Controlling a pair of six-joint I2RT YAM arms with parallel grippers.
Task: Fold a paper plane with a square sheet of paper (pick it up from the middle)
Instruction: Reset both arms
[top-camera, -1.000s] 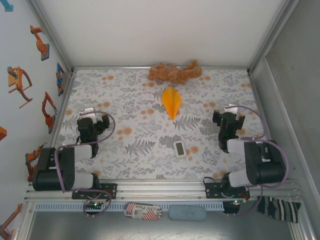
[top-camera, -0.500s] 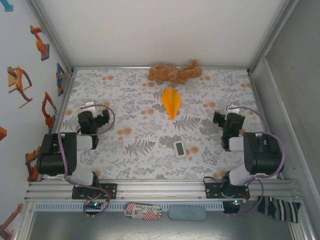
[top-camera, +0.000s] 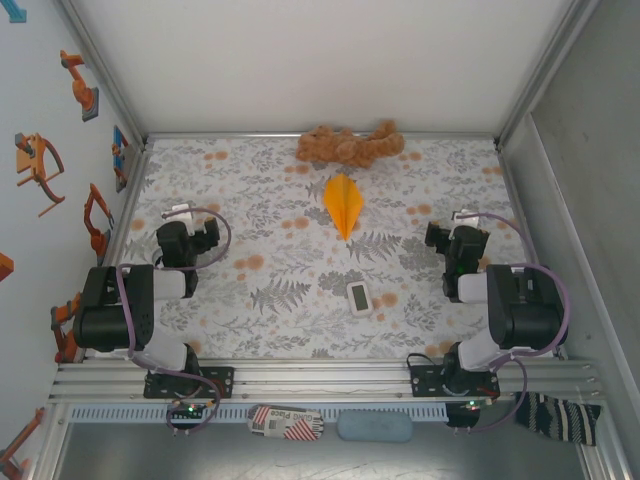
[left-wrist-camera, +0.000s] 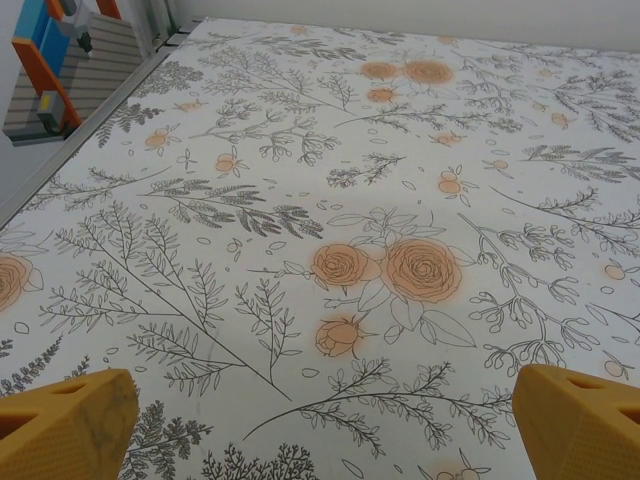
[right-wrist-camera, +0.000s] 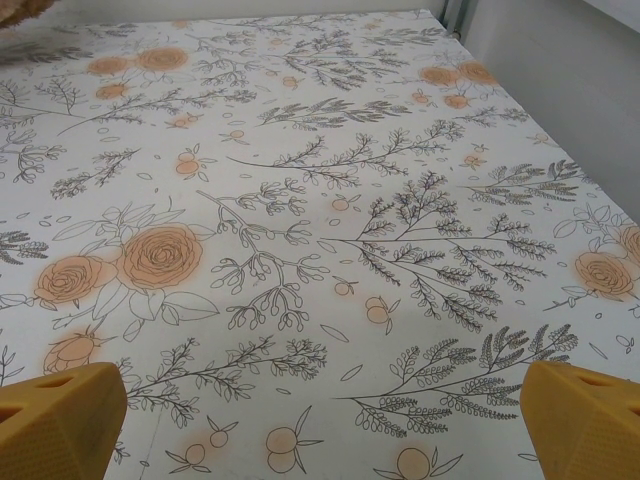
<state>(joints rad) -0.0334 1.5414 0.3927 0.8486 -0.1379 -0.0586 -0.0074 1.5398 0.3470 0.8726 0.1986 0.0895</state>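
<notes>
Floral-print surface (top-camera: 280, 260) inside white walls, orange paper plane (top-camera: 342, 203) near brown plush toy (top-camera: 350, 145) at far edge, left fingers (left-wrist-camera: 65, 425) and right fingers (right-wrist-camera: 60, 420) spread wide, empty.

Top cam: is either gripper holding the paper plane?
No, the paper plane lies on the table, apart from the open left gripper and right gripper.

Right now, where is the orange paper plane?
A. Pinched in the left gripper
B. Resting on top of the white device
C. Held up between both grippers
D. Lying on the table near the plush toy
D: the plane lies flat on the table, its wide end close to the toy and its tip well short of the device.
</notes>
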